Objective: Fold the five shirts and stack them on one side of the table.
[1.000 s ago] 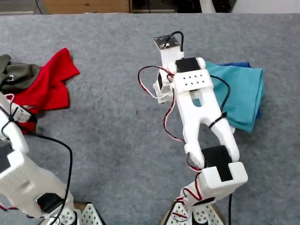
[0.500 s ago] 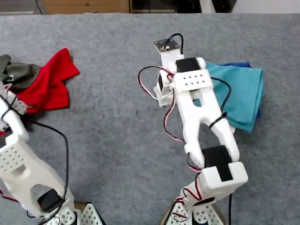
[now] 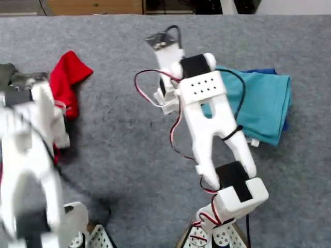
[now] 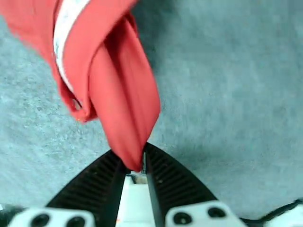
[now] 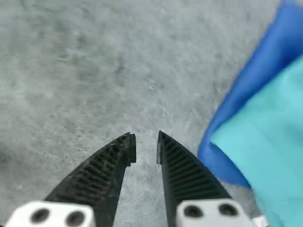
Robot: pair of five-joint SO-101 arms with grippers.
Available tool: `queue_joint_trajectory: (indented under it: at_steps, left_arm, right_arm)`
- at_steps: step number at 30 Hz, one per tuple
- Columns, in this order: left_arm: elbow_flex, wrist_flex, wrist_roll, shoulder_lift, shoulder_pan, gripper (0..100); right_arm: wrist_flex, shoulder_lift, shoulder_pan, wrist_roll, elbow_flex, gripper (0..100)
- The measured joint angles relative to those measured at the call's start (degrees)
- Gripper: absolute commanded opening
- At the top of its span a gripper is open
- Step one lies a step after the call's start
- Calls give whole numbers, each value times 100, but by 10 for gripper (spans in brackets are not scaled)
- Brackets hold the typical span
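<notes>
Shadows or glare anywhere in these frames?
High view: dark shadow on the grey felt table near the lower left. Left wrist view: the red cloth shirt in the left gripper shades the felt. Right wrist view: even light, no glare.

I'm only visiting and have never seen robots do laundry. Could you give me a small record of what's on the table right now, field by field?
Surface: grey table
Left arm: left gripper shut, pinching a fold of the red shirt
Right arm: right gripper slightly open, holding nothing, over bare table beside the stack
Stack: folded teal shirt lying on a blue shirt, on the right arm's side
Other cloth: dark green piece at the left edge, kind unclear
</notes>
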Motion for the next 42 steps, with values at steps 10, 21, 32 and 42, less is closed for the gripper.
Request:
queue_joint_trajectory:
  at_steps: [10,21,32,42]
  left_arm:
    - [1204,123,-1143,-4862,-765,22]
    - [1477,-18,-1398,-6558,-4519,287]
    - [2462,-1618,-1037,-6585,-6945,267]
    - [2629,-1776,-1037,-6585,-7051,267]
  right_arm:
    - [0,1802,-1310,-202,-1424,385]
    - [299,4668,-2418,-1301,-5459,301]
    - [-519,6470,-3473,-2101,-7279,296]
    - [-923,7059,-3253,-2251,-7288,29]
